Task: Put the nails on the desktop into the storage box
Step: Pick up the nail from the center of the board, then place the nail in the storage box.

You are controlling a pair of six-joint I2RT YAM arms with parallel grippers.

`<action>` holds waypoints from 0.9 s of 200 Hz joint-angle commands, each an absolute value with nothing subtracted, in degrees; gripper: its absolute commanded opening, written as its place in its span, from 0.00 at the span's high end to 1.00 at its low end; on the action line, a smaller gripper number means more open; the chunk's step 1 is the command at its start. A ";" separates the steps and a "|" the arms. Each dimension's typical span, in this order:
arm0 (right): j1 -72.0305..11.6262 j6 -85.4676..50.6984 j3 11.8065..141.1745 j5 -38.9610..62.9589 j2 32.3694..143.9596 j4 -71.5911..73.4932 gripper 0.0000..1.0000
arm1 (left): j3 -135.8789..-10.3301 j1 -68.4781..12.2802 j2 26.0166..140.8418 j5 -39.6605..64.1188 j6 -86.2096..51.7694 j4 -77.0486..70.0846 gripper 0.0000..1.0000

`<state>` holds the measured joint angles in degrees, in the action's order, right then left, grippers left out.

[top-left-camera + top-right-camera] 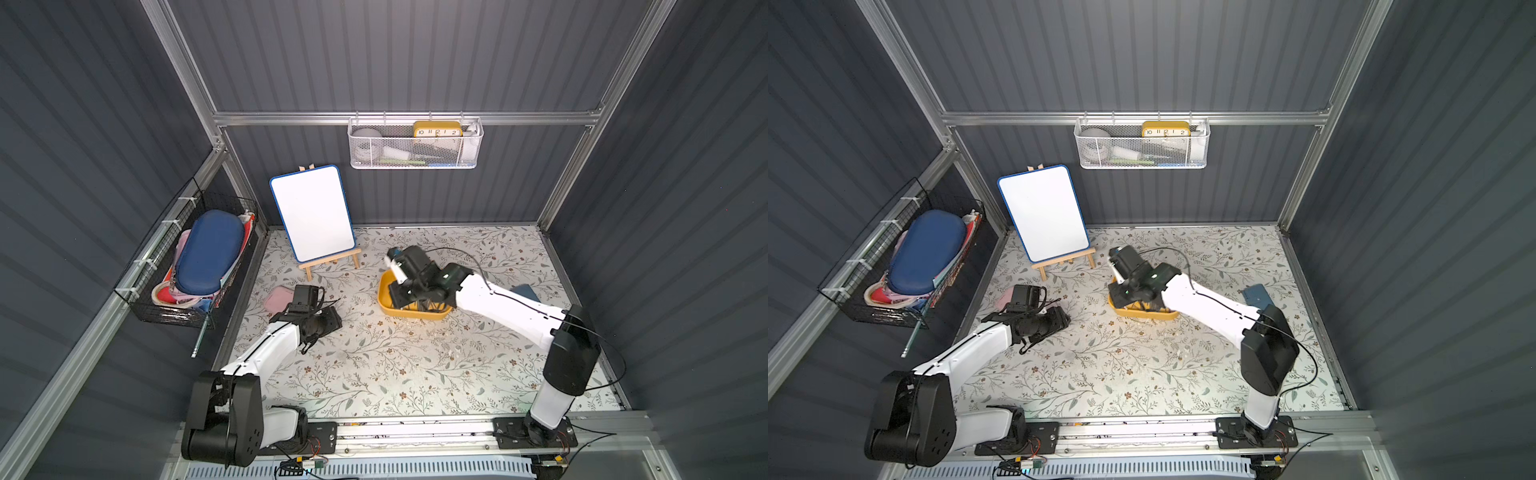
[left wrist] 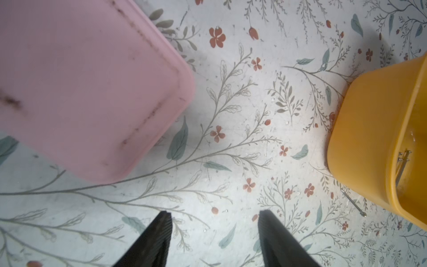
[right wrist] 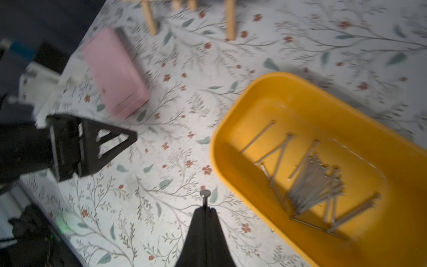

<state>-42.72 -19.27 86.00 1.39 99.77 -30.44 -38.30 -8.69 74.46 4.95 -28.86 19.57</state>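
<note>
While the right gripper is pinched tight on a single nail, only the head and a short bit of shank show past the fingertips. Right wrist view puts that tip over the desktop, just outside the long rim of the storage box. In both top views the right wrist hangs over the box and hides most of it, so whether the tip clears the rim cannot be told. Inside the box: a bundle of nails lies toward one end of the floor, with several singles loose around it at odd angles. Outside the box: one stray nail lies flat on the desktop just beside the outer wall. Left gripper: jaws wide apart, nothing between them, above bare desktop on the side of the box that faces the pink case, between the two and touching neither. Whiteboard on its wooden easel stands behind the box, toward the back wall.
</note>
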 commanded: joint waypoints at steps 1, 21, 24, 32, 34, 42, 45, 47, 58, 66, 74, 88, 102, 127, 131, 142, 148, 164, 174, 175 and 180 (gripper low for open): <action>-36.22 -28.88 80.09 4.45 99.91 -27.72 1.00 | -38.50 -8.77 74.89 6.11 -27.62 20.37 0.36; -31.64 -31.85 77.79 6.92 101.38 -24.34 1.00 | -38.45 -8.75 74.75 6.62 -27.55 20.08 0.36; -31.33 -32.06 77.71 7.13 101.83 -24.03 1.00 | -38.47 -8.76 74.76 6.67 -27.49 20.12 0.36; -30.61 -32.50 77.37 7.12 102.92 -23.65 1.00 | -38.43 -8.76 74.80 6.74 -27.43 20.11 0.36; -30.42 -32.58 77.40 7.12 103.16 -23.58 1.00 | -38.46 -8.78 74.82 6.83 -27.42 20.06 0.36; -30.01 -32.63 77.37 6.95 104.37 -23.50 1.00 | -38.44 -8.79 74.94 6.78 -27.44 20.24 0.36; -29.93 -32.80 77.35 6.76 104.77 -23.36 1.00 | -38.42 -8.77 74.91 6.77 -27.42 20.22 0.36; -29.83 -32.92 77.28 6.59 105.05 -23.15 1.00 | -38.48 -8.78 74.89 6.75 -27.42 20.26 0.36; -29.32 -33.24 76.76 5.77 106.40 -21.66 1.00 | -38.40 -8.79 74.80 6.40 -26.69 19.91 0.36; -28.92 -33.24 76.53 6.11 107.75 -20.75 1.00 | -38.18 -8.79 74.35 6.69 -25.77 19.78 0.36; -28.66 -33.37 76.70 6.50 108.86 -20.70 1.00 | -37.77 -8.79 73.26 7.36 -25.37 19.19 0.37; -28.47 -33.39 77.07 5.60 110.45 -21.02 1.00 | -36.67 -8.84 70.58 8.74 -24.79 18.07 0.35; -28.21 -33.98 77.01 5.52 111.42 -21.11 1.00 | -36.30 -8.88 69.44 9.78 -24.79 18.07 0.35; -27.95 -34.58 76.58 4.71 111.86 -20.28 0.98 | -35.91 -9.44 69.01 11.87 -24.94 17.42 0.35; -27.99 -34.60 76.76 4.51 111.88 -20.44 0.95 | -35.73 -9.74 68.73 12.12 -24.96 17.11 0.35; -28.03 -34.17 77.07 4.89 111.97 -20.48 0.89 | -35.36 -11.35 67.80 12.41 -25.13 16.31 0.35; -28.01 -33.67 77.37 5.53 111.90 -20.33 0.85 | -35.34 -12.48 67.23 12.23 -25.28 16.05 0.35; -27.97 -32.62 78.39 7.18 111.56 -20.92 0.75 | -35.58 -16.21 65.38 10.61 -26.13 15.88 0.34; -28.01 -32.18 78.65 8.32 110.67 -20.80 0.74 | -35.52 -18.58 63.98 10.11 -26.82 15.54 0.34; -27.98 -32.17 78.61 8.47 110.53 -20.82 0.74 | -35.56 -18.78 63.85 10.16 -26.90 15.50 0.34; -28.03 -32.00 78.51 9.00 109.91 -20.72 0.73 | -35.44 -19.69 63.19 10.39 -27.19 15.37 0.34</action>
